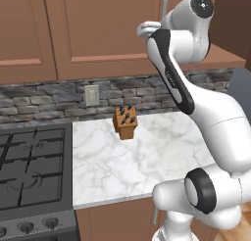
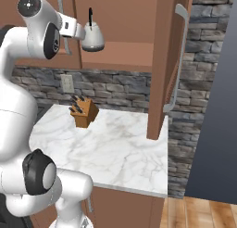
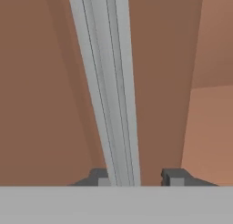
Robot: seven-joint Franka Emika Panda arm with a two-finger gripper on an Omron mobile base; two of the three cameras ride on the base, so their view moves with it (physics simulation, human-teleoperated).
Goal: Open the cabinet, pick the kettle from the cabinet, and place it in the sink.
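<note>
no readable text, labels or signs anywhere

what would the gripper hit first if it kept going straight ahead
Most likely the silver bar handle of the cabinet door: it runs up between the gripper fingertips, with the door panel just behind it. Depth is hard to judge.

Bright even rendered light, soft shadows under cabinets, no glare, slight softness close up
</note>
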